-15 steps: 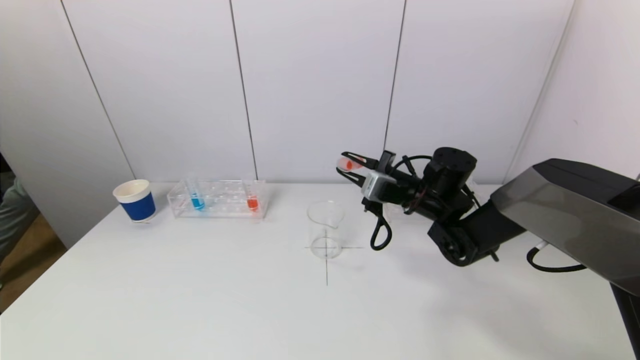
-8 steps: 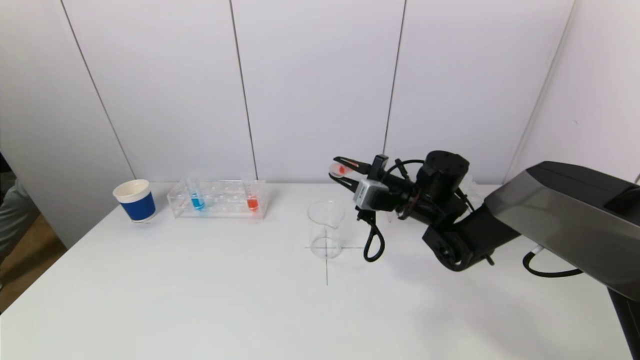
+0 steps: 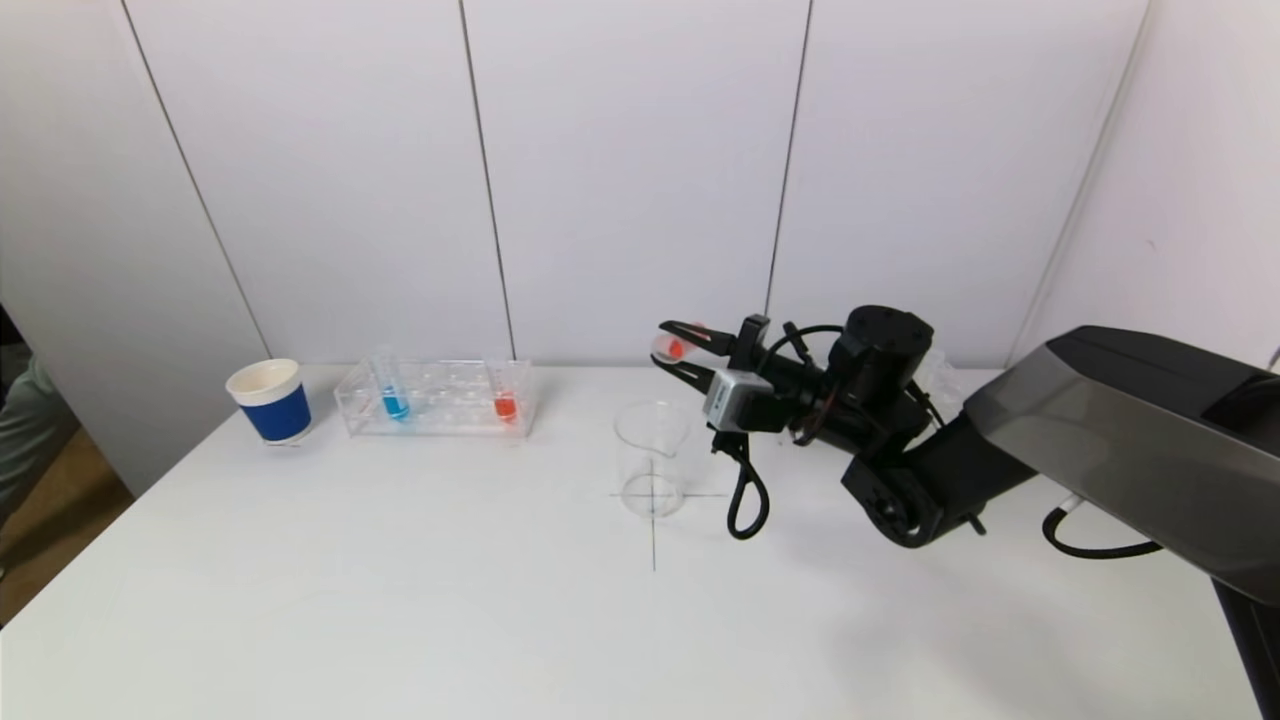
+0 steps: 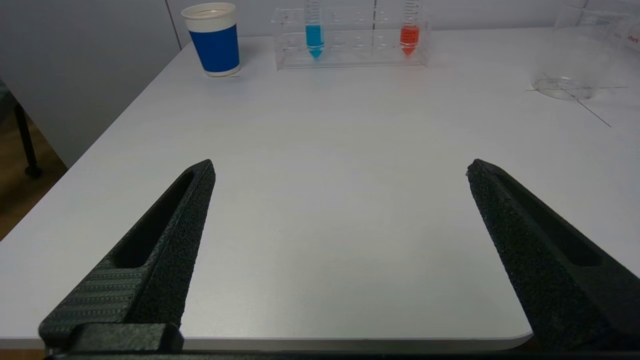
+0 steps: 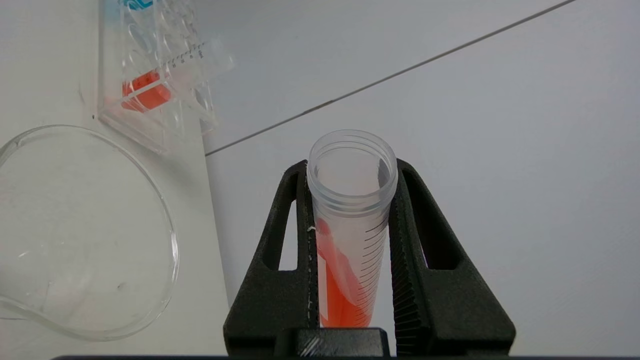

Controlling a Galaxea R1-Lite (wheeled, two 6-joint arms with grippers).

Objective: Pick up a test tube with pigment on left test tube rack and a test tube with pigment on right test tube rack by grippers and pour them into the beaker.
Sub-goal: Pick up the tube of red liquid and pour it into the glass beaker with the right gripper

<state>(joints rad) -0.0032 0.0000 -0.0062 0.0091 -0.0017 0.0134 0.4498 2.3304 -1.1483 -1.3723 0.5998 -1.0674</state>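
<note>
My right gripper (image 3: 680, 347) is shut on a clear test tube with red pigment (image 3: 670, 345), held tipped on its side above the far rim of the empty glass beaker (image 3: 652, 458). In the right wrist view the tube (image 5: 350, 230) sits between the fingers (image 5: 295, 235), its open mouth facing the camera, the beaker (image 5: 150, 210) to one side. The left rack (image 3: 437, 397) holds a blue tube (image 3: 392, 395) and a red tube (image 3: 505, 400). My left gripper (image 4: 340, 172) is open and empty over the table's near left part, outside the head view.
A blue and white paper cup (image 3: 269, 400) stands left of the left rack. A pencil cross (image 3: 654, 510) marks the table under the beaker. My right arm covers the right back of the table, hiding the right rack. The wall runs close behind.
My right gripper has moved left with the red tube, from right of the beaker to above its far rim. The left gripper shows only now.
</note>
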